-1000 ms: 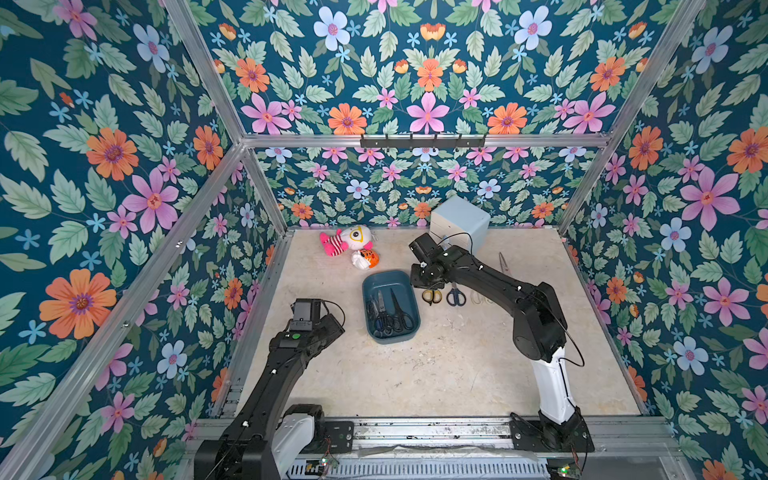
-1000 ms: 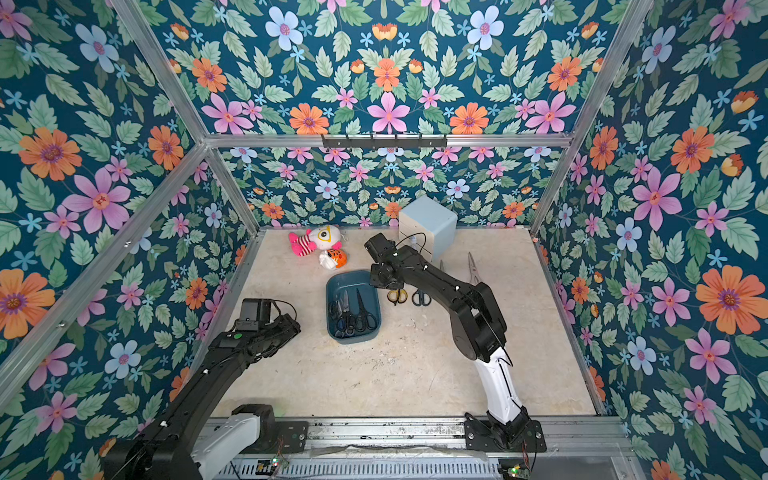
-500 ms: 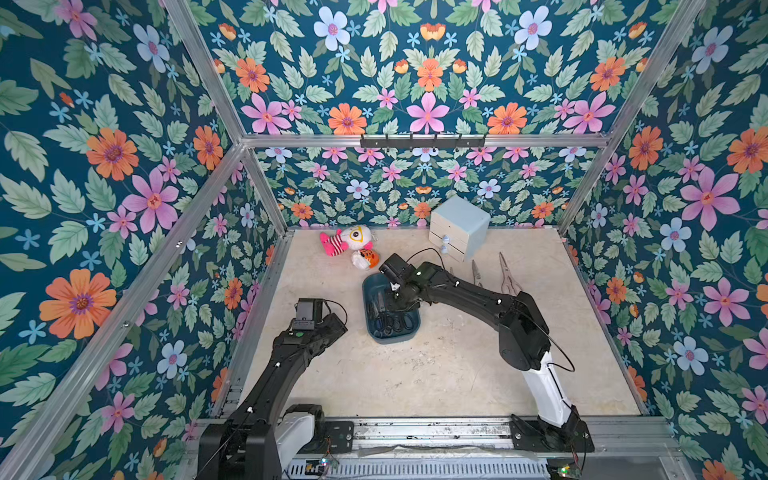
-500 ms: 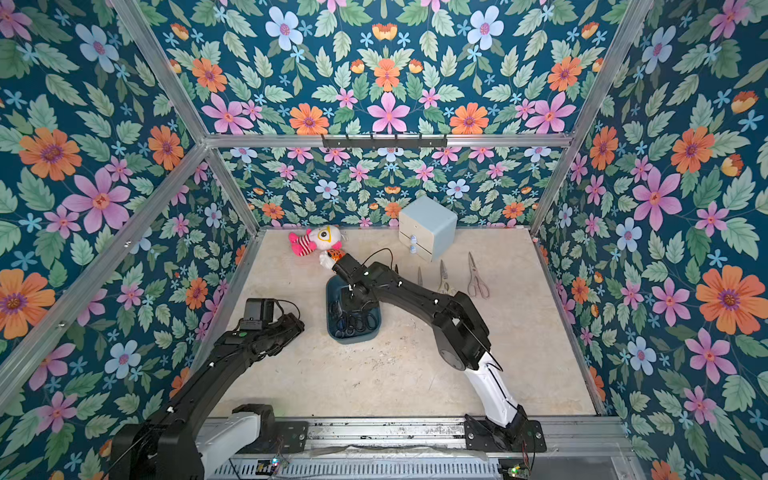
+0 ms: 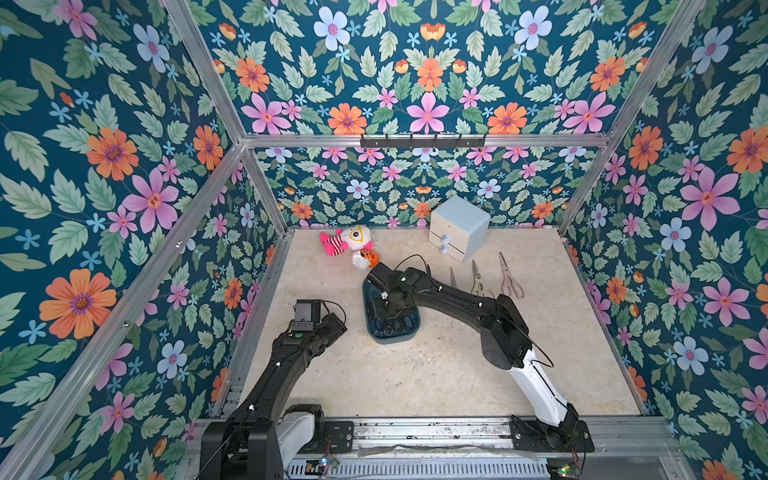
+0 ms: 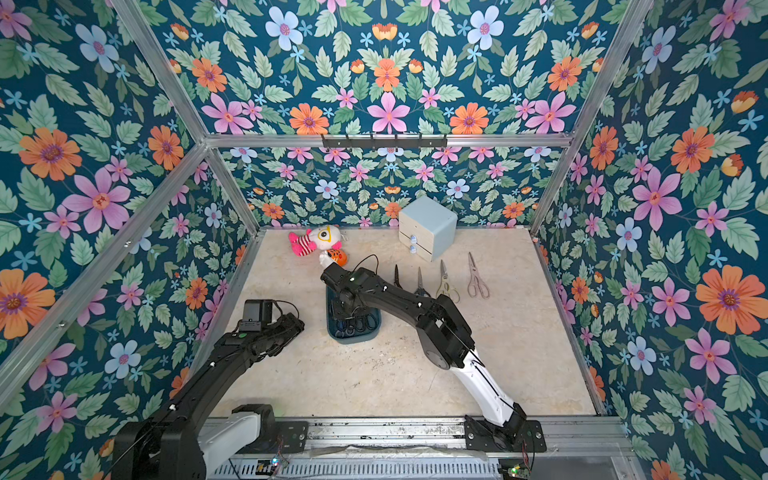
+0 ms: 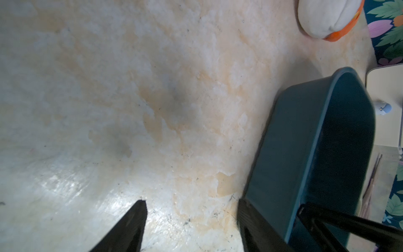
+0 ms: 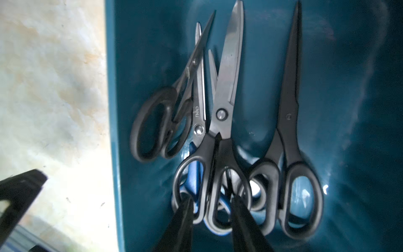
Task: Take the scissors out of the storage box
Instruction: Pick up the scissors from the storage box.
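The right pincer, jaws slightly apart, hangs in the storage box astride a black handle of the scissors heaped just beneath it, seemingly mid-pick: next, close on that handle and lift clear of its neighbours; the left pincer gapes idle.

right gripper in storage box, scissors apparently inside

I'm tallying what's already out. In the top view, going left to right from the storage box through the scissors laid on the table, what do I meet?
The storage box → first half-hidden scissors → second half-hidden scissors, handles behind the right arm → cream-handled scissors → pink-handled scissors. The drawer cube sits behind them, so it's omitted.
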`<state>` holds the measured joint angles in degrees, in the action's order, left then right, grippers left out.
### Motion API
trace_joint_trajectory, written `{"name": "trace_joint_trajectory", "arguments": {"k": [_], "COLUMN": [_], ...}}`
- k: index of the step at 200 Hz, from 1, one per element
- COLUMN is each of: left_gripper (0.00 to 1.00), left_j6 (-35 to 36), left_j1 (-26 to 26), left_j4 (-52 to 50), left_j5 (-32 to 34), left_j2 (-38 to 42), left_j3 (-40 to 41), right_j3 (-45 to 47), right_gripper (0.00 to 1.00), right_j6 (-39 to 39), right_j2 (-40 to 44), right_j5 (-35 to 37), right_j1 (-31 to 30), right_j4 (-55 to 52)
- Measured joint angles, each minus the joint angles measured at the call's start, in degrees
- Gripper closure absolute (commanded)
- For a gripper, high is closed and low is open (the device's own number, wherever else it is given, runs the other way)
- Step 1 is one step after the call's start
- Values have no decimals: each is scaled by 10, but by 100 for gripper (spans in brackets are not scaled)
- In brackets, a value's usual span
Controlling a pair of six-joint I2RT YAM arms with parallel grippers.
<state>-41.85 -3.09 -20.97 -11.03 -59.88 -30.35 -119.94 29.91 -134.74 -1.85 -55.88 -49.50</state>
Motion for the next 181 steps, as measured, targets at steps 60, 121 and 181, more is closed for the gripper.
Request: {"name": "trace_joint_trajectory", "arguments": {"k": [60, 121, 181], "left_gripper": [28, 28, 28], "left_j6": [16, 29, 39], "left_j1": [20, 35, 44], "left_j4": [-11, -29, -36], "left_j5": [0, 0, 0], "left_j2": [12, 23, 24], "left_j3": [-4, -4, -17], "right_j3": [-53, -55, -56], "right_gripper": [65, 66, 70], "right_j6": [-7, -6, -3], "right_j2": [-42, -50, -63], "right_j5": [16, 24, 26], "right_j1": [-7, -9, -10], "right_j4": [-28, -44, -37]}}
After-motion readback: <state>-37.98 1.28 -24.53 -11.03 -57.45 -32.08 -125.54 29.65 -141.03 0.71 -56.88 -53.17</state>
